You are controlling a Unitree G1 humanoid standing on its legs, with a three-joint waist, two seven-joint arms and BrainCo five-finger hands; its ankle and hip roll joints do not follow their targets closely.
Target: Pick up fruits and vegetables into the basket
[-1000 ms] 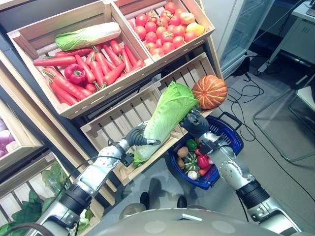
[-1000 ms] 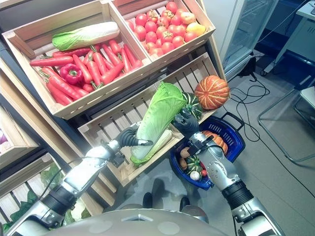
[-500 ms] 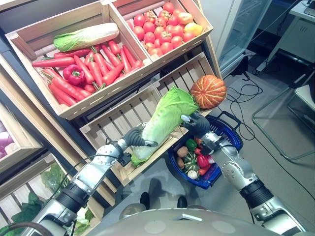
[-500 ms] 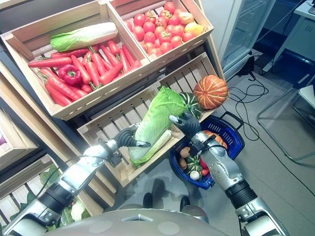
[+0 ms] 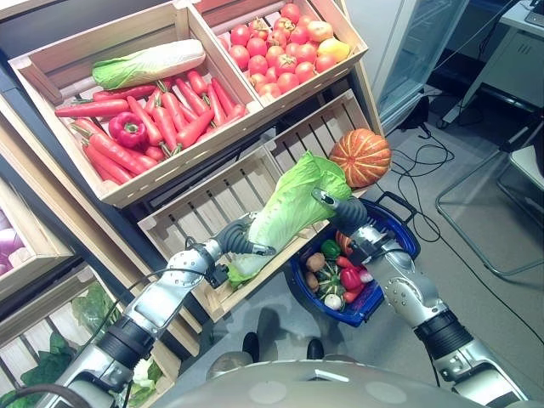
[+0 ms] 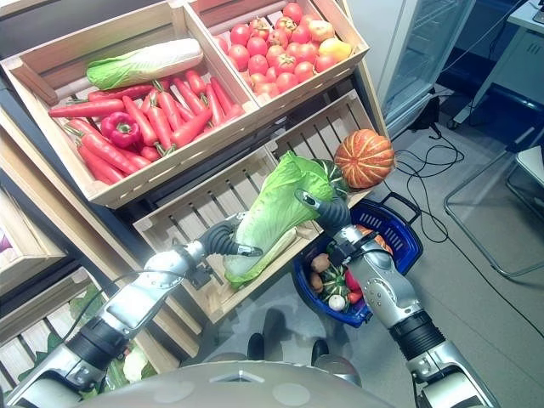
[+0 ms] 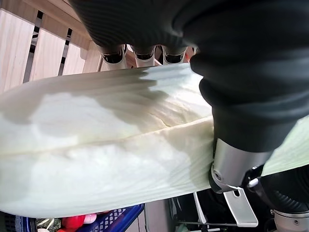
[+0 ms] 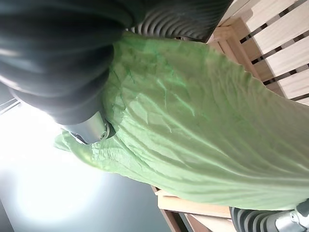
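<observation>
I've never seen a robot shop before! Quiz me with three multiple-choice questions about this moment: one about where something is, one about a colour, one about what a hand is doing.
1. Where is the orange pumpkin?
A. in the lower slatted crate, at its right end
B. in the blue basket
C. among the carrots

2. What colour is the bell pepper lying among the carrots?
A. yellow
B. red
C. green

3. What is the left hand doing?
A. hanging open, holding nothing
B. gripping the pale lower end of the napa cabbage
C. holding the basket's handle

Answers:
1 A: it sits in the crate, above the blue basket.
2 B: it is clearly red.
3 B: the fingers curl round the stalk, while the right hand holds the leafy end.
</observation>
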